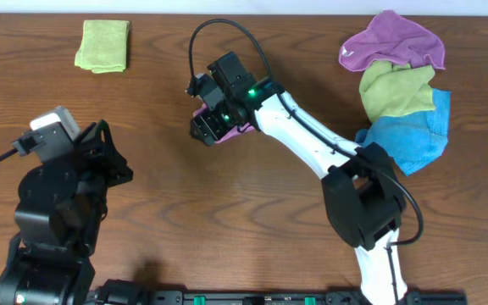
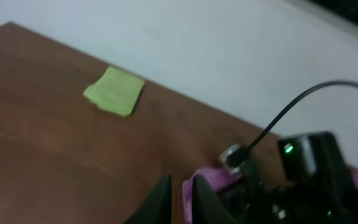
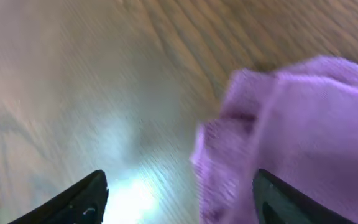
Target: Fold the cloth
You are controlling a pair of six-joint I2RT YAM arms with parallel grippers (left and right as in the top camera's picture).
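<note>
Right wrist: right gripper (image 3: 179, 180) wide, empty, at purple cloth (image 3: 303, 124) edge; open table (image 3: 73, 74) leftward; left gripper (image 2: 180, 190) unclear

You are at a robotics lab bench: wood-grain table (image 1: 168, 212), plain white wall (image 2: 229, 50), cabled robot arm (image 1: 312, 140), heaped coloured cloths (image 1: 401, 93).

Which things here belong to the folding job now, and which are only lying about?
In the job:
small purple cloth
right claw, open over it

Lying about:
folded green cloth, back left
crumpled purple cloth, crumpled green cloth, blue cloth, heaped back right
</note>
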